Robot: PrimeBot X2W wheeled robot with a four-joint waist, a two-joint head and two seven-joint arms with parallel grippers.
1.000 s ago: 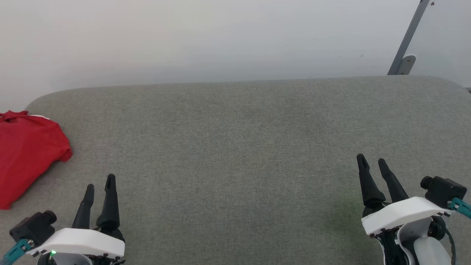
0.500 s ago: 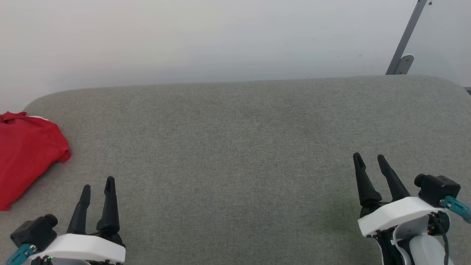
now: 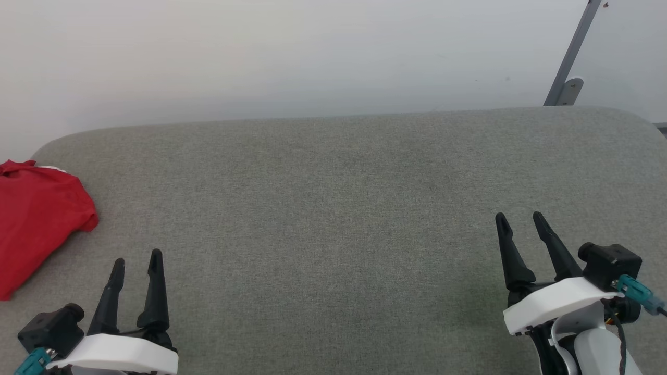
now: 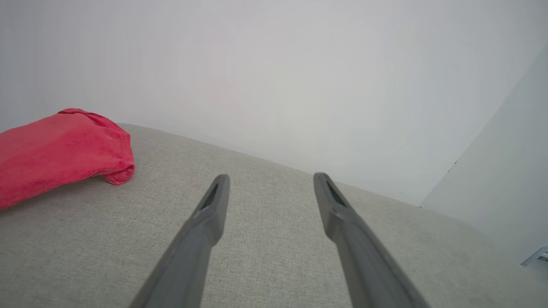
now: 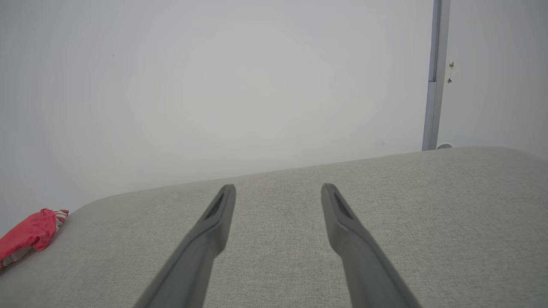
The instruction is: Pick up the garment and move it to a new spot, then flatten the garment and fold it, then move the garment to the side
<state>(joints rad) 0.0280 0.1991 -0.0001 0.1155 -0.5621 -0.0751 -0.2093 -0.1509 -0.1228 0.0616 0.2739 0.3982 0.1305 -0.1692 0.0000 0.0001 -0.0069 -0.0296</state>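
Lying bunched on the grey woven padded surface [image 3: 333,208], the bright red soft-fabric T-shirt [image 3: 41,219] sits left of and slightly ahead of the left gripper [image 3: 137,257], long axis roughly along its fingers, well apart from the right gripper [image 3: 519,215]; both spread wide and empty, left arm nearer.

1. The garment [image 3: 39,224] was bright red soft fabric, gathered into a compact, roughly oblong bundle.
2. It lay on the grey fabric surface [image 3: 333,208], at its left end near the rounded far corner, and the head view's left edge cut it off.
3. Its top was softly creased, and its right-hand corner was rounded and slightly puffed.
4. A sliver of white with thin stripes showed at its far end.
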